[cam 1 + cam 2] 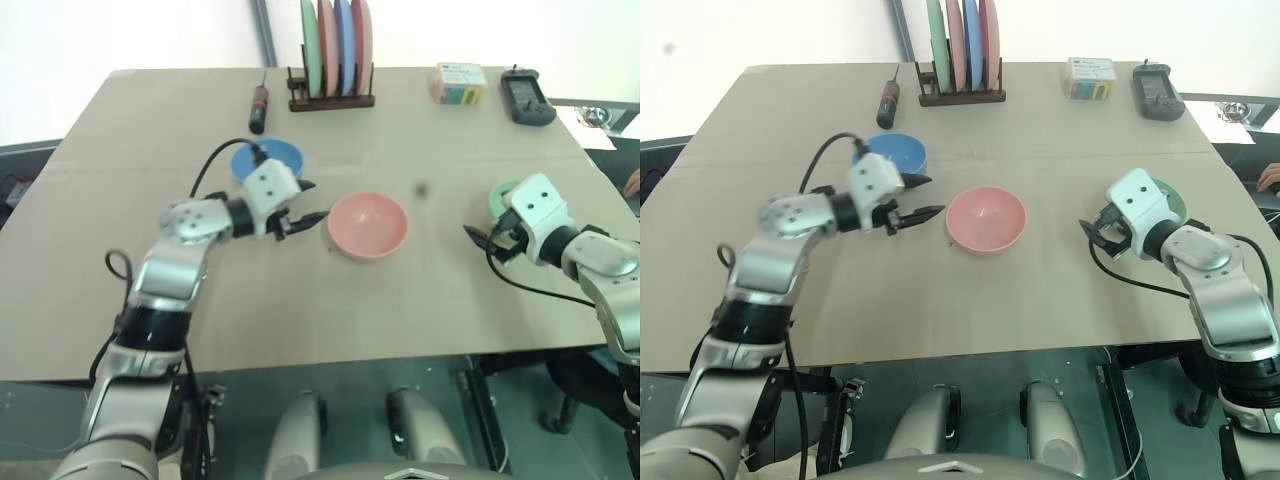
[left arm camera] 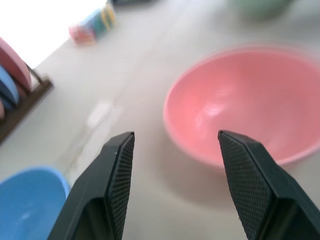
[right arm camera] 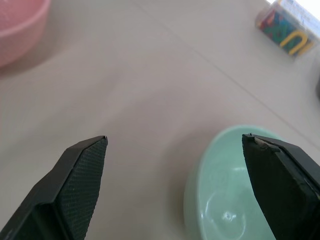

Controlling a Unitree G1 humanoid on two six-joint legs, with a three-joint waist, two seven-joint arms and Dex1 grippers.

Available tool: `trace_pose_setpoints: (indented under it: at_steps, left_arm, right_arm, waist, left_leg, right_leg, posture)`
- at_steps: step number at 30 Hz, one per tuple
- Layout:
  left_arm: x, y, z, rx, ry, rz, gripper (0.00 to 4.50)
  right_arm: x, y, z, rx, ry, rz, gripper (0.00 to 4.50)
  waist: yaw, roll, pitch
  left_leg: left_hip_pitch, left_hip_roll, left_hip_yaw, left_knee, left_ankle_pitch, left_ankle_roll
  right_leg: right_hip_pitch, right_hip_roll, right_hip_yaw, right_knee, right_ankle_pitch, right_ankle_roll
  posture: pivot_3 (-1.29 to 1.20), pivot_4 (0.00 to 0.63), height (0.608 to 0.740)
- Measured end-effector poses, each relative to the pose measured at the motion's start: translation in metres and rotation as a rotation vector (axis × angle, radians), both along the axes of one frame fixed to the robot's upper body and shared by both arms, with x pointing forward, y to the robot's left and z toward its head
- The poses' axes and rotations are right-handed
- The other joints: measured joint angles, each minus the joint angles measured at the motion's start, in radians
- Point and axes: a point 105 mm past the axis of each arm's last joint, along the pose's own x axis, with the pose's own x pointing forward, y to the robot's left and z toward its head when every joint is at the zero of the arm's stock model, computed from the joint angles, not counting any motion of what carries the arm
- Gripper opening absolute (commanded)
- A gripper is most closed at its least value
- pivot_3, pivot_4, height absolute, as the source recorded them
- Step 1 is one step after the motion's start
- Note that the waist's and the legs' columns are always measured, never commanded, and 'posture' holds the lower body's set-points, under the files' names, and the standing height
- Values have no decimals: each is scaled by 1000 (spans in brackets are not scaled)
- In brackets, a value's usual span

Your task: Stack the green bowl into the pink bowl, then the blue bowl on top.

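Note:
The pink bowl (image 1: 368, 224) stands empty and upright at the table's middle. My left gripper (image 1: 315, 200) hovers just left of it, open, fingers pointing at its rim and holding nothing. The blue bowl (image 1: 262, 158) sits behind that gripper, partly covered by it. The green bowl (image 1: 1170, 200) rests at the right, mostly hidden behind my right gripper (image 1: 1095, 228), which is open and empty. In the right wrist view the green bowl (image 3: 235, 190) lies by one finger, its rim between the open jaws, untouched. The left wrist view looks at the pink bowl (image 2: 245, 105) past open fingers.
A wooden rack of upright plates (image 1: 330, 50) stands at the back edge. A screwdriver (image 1: 259, 105) lies to its left. A colourful small box (image 1: 458, 83) and a black device (image 1: 527, 97) sit at the back right. Bare tabletop (image 1: 400, 310) lies in front of the bowls.

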Motion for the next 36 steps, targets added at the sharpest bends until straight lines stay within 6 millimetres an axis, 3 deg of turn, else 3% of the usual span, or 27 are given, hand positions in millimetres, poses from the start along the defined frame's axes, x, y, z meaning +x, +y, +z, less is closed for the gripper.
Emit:
trace_pose_setpoints:
  at_steps: [1,3,7,10,13,18,20,27,29,33,36]
  left_arm:
    - [-9,1,6,-53,49,-75,4409]
    - [-23,1,15,-126,101,-190,4409]
    - [-25,-2,23,-166,83,-221,4409]
    - [-22,-4,25,-196,66,-203,4500]
    - [-28,-5,30,-228,76,-227,4500]
    - [-39,-9,34,-251,59,-272,4500]
    - [-42,-10,34,-260,65,-286,4500]
    - [-45,-7,32,-271,92,-296,4500]
    - [-46,-3,25,-265,109,-278,4500]
    - [-49,9,9,-266,153,-232,4500]
    - [-54,21,-4,-251,197,-191,4500]
  right_arm:
    - [3,-3,-3,3,13,-16,4500]
    - [8,-10,-8,-1,37,-47,4500]
    - [15,-12,-19,10,76,-70,4500]
    - [20,-16,-23,-2,88,-84,3847]
    - [25,-20,-26,4,99,-112,2752]
    - [30,-24,-32,-4,115,-140,492]
    - [31,-25,-34,-12,119,-145,135]
    - [34,-19,-30,-27,95,-107,135]
    - [28,7,-17,29,76,21,135]
    - [2,90,30,157,-32,381,135]
    - [-15,131,56,182,-84,546,135]
  waist:
    - [0,0,0]
    - [0,0,0]
    - [-1,0,0]
    - [-2,0,0]
    - [-4,0,0]
    - [-4,0,0]
    - [-4,0,0]
    - [-4,0,0]
    - [-9,1,0]
    - [-21,2,1]
    - [-18,1,1]
  left_leg:
    - [1,0,0,1,0,0]
    - [5,-1,0,2,0,0]
    - [11,-1,1,2,0,0]
    - [11,-1,1,0,0,0]
    - [11,-1,1,-1,0,0]
    - [12,-1,1,-1,0,0]
    - [12,-1,1,-1,0,0]
    - [12,-1,1,-1,0,0]
    - [13,0,2,-2,0,0]
    - [14,2,1,-3,0,0]
    - [13,2,1,-3,0,0]
  right_leg:
    - [2,0,0,0,0,0]
    - [7,-1,0,-1,0,1]
    - [12,-1,1,-2,0,1]
    - [12,0,1,-2,0,0]
    - [12,0,1,-2,0,0]
    - [12,0,1,-2,0,0]
    - [12,0,1,-2,0,0]
    - [12,0,1,-3,0,0]
    - [12,0,2,-2,0,0]
    - [11,3,2,-2,0,0]
    - [12,2,2,-2,-1,0]
  posture:
    - [0,150,740]
    - [0,150,740]
    - [0,150,740]
    - [0,150,740]
    - [0,150,740]
    - [0,150,740]
    - [0,150,740]
    - [0,150,740]
    - [0,150,740]
    - [0,150,740]
    - [0,150,740]
